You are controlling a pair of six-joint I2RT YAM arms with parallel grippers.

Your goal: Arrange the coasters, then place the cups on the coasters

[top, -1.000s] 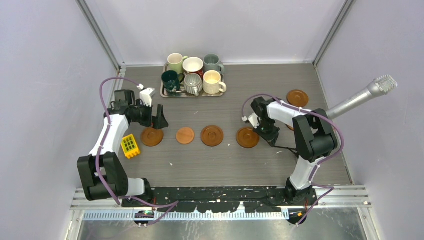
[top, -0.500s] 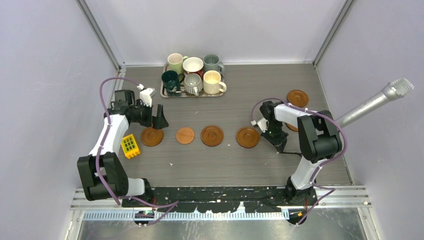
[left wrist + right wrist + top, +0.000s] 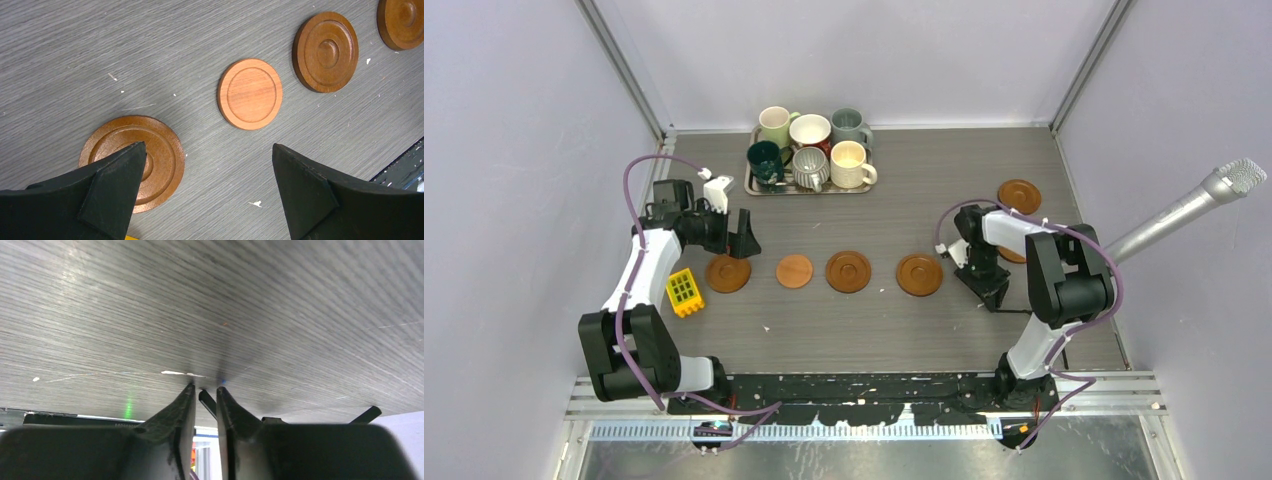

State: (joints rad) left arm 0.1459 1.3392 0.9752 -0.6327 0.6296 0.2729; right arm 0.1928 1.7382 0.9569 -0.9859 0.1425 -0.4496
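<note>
Coasters (image 3: 849,271) are set out in a row of 4 across the middle of the table (image 3: 854,330), spaced apart and not touching. The 2nd from the left, the lighter coaster (image 3: 249,93), is plainer than the ringed ones. A 5th coaster (image 3: 1019,196) is seen well apart near the far right edge, and a 6th coaster (image 3: 1014,256) is mostly hidden behind the right arm (only a brown sliver shows). All 6 cups (image 3: 811,165) are crowded together on the metal tray (image 3: 754,190) at the back of the table, none on a coaster. The left gripper (image 3: 205,175) is spread wide and empty above the leftmost coaster (image 3: 160,150), which is overlapped by 1 finger in the wrist view; it is not touched. The right gripper (image 3: 205,390) is drawn almost closed, with only a thin slit between its fingers and nothing held, its tips down at a thin black stick on the tabletop just right of the row. A yellow block (image 3: 685,292) is seen beside the left arm.
</note>
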